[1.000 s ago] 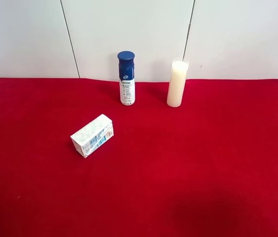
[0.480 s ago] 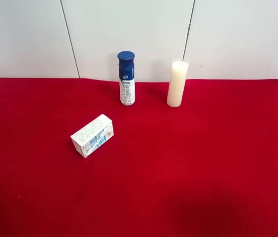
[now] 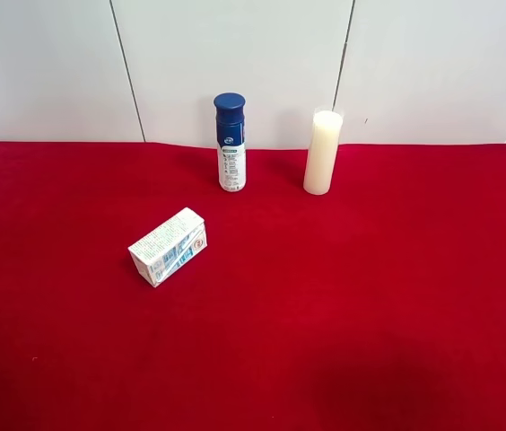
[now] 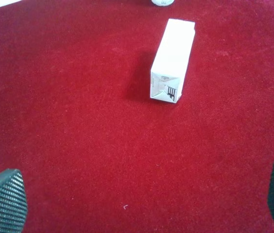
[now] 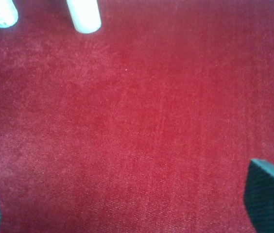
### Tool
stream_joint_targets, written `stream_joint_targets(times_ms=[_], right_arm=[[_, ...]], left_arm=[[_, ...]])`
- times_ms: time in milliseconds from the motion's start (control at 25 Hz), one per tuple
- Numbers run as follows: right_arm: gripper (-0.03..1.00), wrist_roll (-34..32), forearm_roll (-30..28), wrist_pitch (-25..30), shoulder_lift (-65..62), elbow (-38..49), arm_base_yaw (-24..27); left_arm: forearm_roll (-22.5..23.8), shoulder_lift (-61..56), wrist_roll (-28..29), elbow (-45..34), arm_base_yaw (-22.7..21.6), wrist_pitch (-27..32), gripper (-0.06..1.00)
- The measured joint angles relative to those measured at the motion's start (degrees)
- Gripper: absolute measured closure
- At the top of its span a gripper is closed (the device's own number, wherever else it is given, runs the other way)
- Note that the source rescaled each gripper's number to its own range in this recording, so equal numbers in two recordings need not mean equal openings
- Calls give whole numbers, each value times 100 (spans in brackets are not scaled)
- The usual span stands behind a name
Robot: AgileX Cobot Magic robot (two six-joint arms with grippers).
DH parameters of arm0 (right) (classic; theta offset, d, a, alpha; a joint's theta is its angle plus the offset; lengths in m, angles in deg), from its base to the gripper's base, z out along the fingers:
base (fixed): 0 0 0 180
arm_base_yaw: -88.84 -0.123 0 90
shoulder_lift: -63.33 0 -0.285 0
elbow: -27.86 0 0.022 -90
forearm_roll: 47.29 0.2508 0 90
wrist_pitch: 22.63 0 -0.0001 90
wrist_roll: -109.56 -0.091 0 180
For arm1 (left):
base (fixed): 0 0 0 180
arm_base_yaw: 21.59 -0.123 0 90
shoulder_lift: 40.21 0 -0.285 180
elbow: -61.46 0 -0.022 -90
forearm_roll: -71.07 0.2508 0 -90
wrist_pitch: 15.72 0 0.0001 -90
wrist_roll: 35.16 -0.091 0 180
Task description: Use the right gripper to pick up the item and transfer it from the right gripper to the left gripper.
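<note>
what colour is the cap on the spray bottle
Dark blue; the cap on the white spray bottle shows best in the exterior high view.

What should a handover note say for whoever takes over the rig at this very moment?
Right hand: open, empty, above bare red cloth; carton not in its view.
Left hand: open, empty, carton ahead of it.
Carton: lying on its side on the cloth, apart from the upright spray bottle and white cylinder near the wall.
Done: nothing; neither arm shows in the high view.
Left: right hand picks up the carton, then passes it to the left hand.
</note>
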Motion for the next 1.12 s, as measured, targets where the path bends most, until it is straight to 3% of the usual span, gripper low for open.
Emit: stream_joint_targets(times_ms=[160,440,560,1120], right_arm=[[-3,0,0,0,0,0,0],[-3,0,0,0,0,0,0],[-3,0,0,0,0,0,0],[-3,0,0,0,0,0,0]], left_arm=[[0,0,4,0,-312,0,-5],[2,0,4,0,-1981,0,-5],[2,0,4,0,-2431,0,-5],[2,0,4,0,-2567,0,-5]])
